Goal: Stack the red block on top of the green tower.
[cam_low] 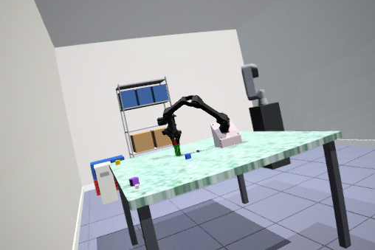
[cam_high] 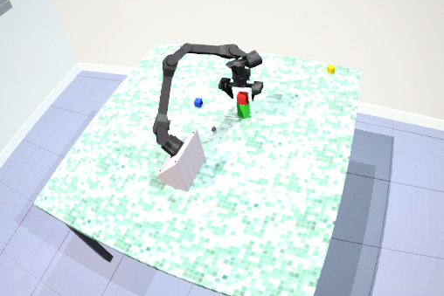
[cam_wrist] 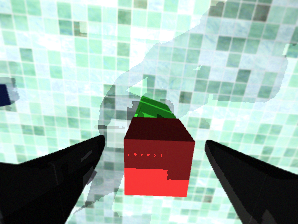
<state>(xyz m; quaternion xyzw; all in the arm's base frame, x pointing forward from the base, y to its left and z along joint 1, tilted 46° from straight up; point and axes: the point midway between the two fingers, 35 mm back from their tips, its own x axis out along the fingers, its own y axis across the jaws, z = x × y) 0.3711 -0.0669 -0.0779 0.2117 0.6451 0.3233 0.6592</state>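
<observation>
On the checkered table (cam_high: 280, 207), the red block (cam_wrist: 159, 159) rests on the green tower (cam_high: 244, 110) between the fingers of your wide-open, empty end effector (cam_high: 240, 87), so a sideways retreat could topple the stack.

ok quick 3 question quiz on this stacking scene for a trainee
1. True or false: the tool is shut on the red block.
2. What does the red block sit on?
   A. the table
   B. the green tower
   C. the blue block
3. Which small block lies near the table's far corner in the top view?

Key
1. False; the fingers stand apart from it.
2. B
3. The yellow block.
</observation>
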